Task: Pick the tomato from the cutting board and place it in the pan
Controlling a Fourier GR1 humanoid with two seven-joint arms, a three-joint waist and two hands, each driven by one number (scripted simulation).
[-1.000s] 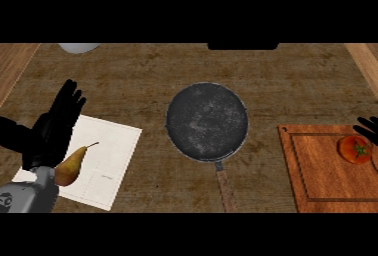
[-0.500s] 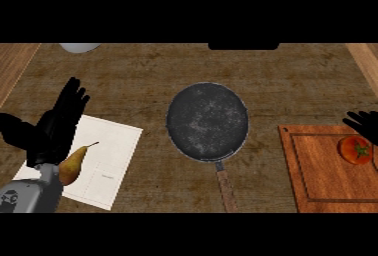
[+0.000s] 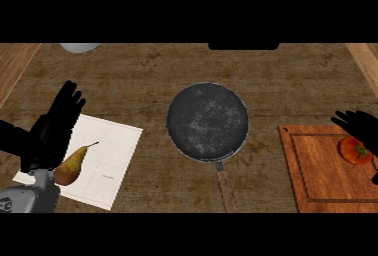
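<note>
We saw the tomato (image 3: 355, 150) lying on the cutting board (image 3: 317, 175), just below our right hand (image 3: 359, 125), whose fingers were spread and held nothing. The pan (image 3: 207, 121) sat mid-counter. Our left hand (image 3: 53, 129) rested open at the left, beside a pear (image 3: 71, 166) on white paper (image 3: 111, 150).

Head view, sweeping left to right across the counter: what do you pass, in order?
Left hand → pear on the white sheet → pan → cutting board → tomato, with the right hand over it at the right edge.
</note>
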